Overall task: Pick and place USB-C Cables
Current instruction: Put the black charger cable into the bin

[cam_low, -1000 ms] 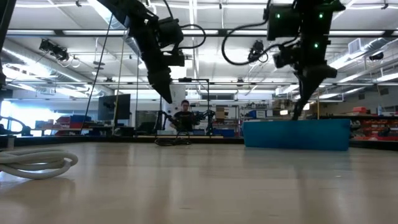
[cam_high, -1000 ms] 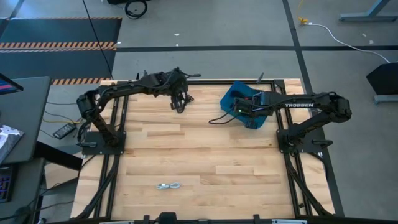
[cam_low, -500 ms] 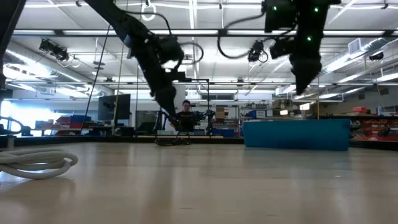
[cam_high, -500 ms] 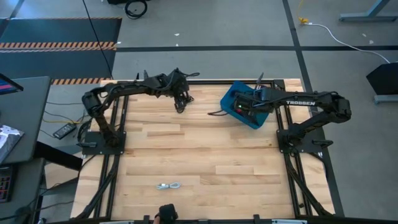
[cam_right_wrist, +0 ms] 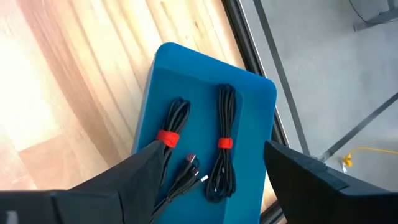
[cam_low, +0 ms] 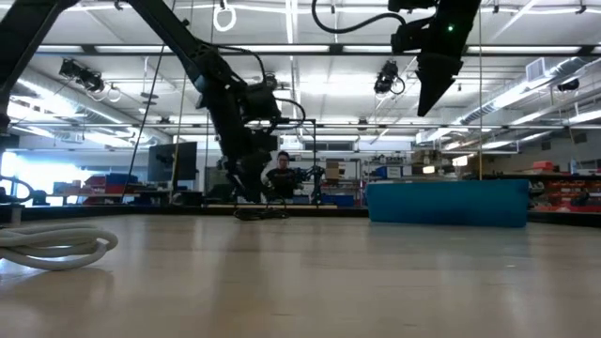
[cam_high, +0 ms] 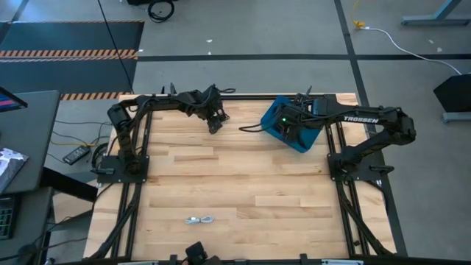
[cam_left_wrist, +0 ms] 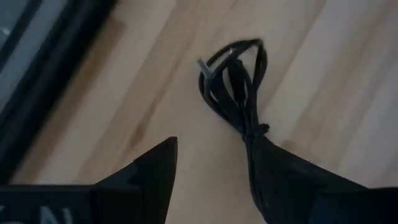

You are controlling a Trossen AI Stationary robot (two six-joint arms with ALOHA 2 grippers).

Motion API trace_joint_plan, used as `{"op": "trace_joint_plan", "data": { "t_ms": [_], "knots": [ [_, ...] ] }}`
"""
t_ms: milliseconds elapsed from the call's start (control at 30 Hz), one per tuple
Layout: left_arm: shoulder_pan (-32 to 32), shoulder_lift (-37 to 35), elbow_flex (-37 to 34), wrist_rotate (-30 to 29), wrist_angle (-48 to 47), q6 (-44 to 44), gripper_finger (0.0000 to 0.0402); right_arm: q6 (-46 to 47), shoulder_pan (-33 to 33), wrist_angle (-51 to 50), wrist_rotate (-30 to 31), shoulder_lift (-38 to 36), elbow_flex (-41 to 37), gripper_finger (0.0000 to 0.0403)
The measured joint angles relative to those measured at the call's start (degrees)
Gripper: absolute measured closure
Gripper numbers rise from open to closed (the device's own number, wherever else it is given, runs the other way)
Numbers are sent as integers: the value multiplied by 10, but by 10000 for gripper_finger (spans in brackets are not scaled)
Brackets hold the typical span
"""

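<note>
A black coiled USB-C cable (cam_left_wrist: 236,87) lies flat on the wood table (cam_high: 235,177) near its far edge; it also shows in the low view (cam_low: 258,214). My left gripper (cam_left_wrist: 211,149) is open and low over this cable's near end (cam_high: 213,124). My right gripper (cam_right_wrist: 216,149) is open and empty, high above the blue bin (cam_right_wrist: 205,68) at the far right (cam_low: 432,84). In the bin lie two black cables with red bands (cam_right_wrist: 173,127) (cam_right_wrist: 224,149) and a third black cable (cam_right_wrist: 189,173). A white-grey cable (cam_high: 200,219) lies near the front edge. My left gripper comes at the black cable from above, slanting. One finger (cam_left_wrist: 280,180) covers the cable's near end (cam_left_wrist: 254,132). I cannot tell whether it touches. The cable lies flat on the table.
The blue bin (cam_high: 274,118) stands at the table's far right corner, tilted against the table's edges. Black frame rails (cam_high: 140,184) run along the table's left and right sides. A person sits in the room beyond the table (cam_low: 279,174).
My left gripper has gone down toward the table, to the black cable near the far edge. My right gripper has risen from inside the blue bin to well above it and has shifted a little toward the table's left.
</note>
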Motion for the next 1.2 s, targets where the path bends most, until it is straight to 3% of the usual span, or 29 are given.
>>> {"op": "trace_joint_plan", "data": {
  "t_ms": [200, 333, 467, 600, 667, 900, 1033, 1200],
  "knots": [
    [-4, 36, 2, 7, -12, -3, 185, -1, 3, -1, -2, 0, 0, 122],
    [-6, 41, 2, 5, -12, -3, 207, -7, 3, -1, -1, 0, 0, 122],
    [-8, 31, 1, 6, -15, -2, 266, -9, 3, -1, 0, 0, 0, 122],
    [-12, 24, -1, 8, -22, 8, 361, -9, 3, -1, 4, 0, 0, 122],
    [-13, 20, -2, 6, -31, 18, 389, -9, 3, -1, 5, 0, 0, 122],
    [-21, -12, -2, 16, -41, 32, 397, -9, 3, -5, 9, 0, 0, 122],
    [-24, -42, -2, 56, -60, 29, 394, -9, 3, -8, 10, 0, 0, 125],
    [-24, -44, -1, 62, -75, 11, 348, -2, 3, -9, 2, 0, 0, 130]
  ]
}}
